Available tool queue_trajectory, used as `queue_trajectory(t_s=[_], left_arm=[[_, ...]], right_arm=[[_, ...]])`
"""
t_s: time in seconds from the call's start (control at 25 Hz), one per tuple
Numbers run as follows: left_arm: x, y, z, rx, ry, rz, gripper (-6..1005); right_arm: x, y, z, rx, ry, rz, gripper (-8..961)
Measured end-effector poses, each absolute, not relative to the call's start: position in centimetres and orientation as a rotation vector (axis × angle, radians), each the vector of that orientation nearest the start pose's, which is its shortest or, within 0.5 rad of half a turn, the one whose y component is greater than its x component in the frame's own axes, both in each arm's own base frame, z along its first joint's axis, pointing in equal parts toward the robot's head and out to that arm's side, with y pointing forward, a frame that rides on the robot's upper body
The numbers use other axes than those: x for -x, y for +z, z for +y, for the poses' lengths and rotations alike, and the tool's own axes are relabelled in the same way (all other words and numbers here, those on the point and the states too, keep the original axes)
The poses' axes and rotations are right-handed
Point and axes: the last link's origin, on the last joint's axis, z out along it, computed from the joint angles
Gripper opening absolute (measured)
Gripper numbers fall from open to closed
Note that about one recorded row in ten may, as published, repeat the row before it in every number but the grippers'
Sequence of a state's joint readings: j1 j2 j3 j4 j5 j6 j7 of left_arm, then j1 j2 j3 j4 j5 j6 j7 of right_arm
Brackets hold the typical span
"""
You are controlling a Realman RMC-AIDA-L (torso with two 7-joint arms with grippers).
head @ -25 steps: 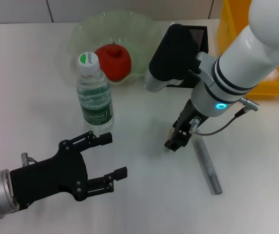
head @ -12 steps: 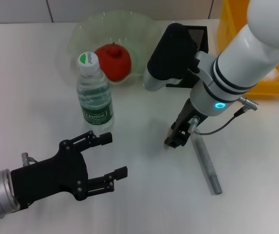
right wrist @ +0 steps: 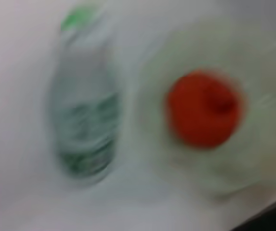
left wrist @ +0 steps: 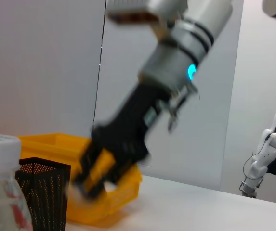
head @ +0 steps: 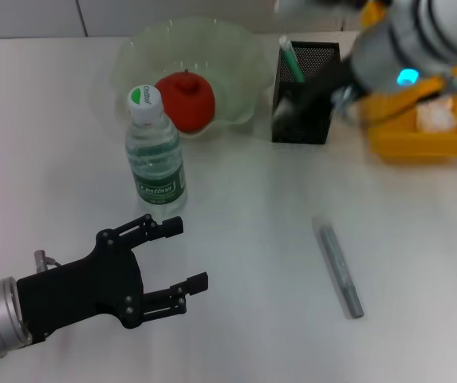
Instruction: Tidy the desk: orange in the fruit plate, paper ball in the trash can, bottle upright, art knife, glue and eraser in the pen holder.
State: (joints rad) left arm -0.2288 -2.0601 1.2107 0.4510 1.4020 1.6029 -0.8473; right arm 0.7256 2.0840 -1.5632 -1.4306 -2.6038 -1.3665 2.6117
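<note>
White surface (head: 244, 319) is carrying everything you're tidying. Orange (head: 186, 100) is sitting in the fruit plate (head: 236, 49), bottle (head: 155, 157) is standing upright just in front of it, paper ball (head: 434, 117) is lying in the trash can (head: 395, 144). Pen holder (head: 304, 120) is standing between plate and can, with a green-tipped stick (head: 291, 61) poking out.

Art knife (head: 339, 270) is lying flat on the open surface, well apart from the holder. I'd judge it light, stiff and slim, with a smooth metal barrel that's likely slippery. You're best pinching it mid-barrel across its width.

Right tool (head: 308, 100) is blurring past the holder's front. From the left wrist view it's looking clamped on something yellowish, but I can't tell for sure. Left tool (head: 182, 255) is sitting at the near left with fingers spread, holding nothing.

Versus a second ago: right arm was hanging low over the knife's upper end, now it's swinging up to the holder and can. Knife, bottle, orange and left arm are staying put.
</note>
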Motion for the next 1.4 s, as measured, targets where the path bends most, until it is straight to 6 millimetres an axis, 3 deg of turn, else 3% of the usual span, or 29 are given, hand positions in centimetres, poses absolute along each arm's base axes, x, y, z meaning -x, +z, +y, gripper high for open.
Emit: queue_trajectory(t_s=[0.04, 0.24, 0.48, 0.64, 0.84, 1.16, 1.4], left_arm=[[29.2, -4.4, 22.6, 2.652, -0.991, -0.366, 815], [29.2, -4.4, 22.6, 2.652, -0.993, -0.366, 815], [29.2, -4.4, 22.6, 2.653, -0.996, -0.363, 816], [29.1, -4.4, 22.8, 2.655, -0.997, -0.357, 816], [29.0, -4.4, 22.8, 2.657, -0.999, -0.354, 815], [29.1, -4.4, 22.7, 2.654, -0.997, -0.359, 815], [29.2, -4.4, 22.6, 2.654, -0.996, -0.363, 816]], right_arm=[[-9.0, -0.5, 38.6, 2.551, -0.280, 0.497, 379], [-9.0, 2.1, 40.7, 2.455, -0.164, 0.520, 379], [-10.3, 1.8, 42.2, 2.411, -0.195, 0.552, 378], [-11.8, 0.5, 43.6, 2.391, -0.245, 0.588, 378], [-12.1, 0.0, 44.0, 2.388, -0.252, 0.615, 406], [-11.1, 1.0, 42.9, 2.393, -0.244, 0.648, 505], [-10.0, 2.8, 38.9, 2.409, -0.320, 0.834, 698]])
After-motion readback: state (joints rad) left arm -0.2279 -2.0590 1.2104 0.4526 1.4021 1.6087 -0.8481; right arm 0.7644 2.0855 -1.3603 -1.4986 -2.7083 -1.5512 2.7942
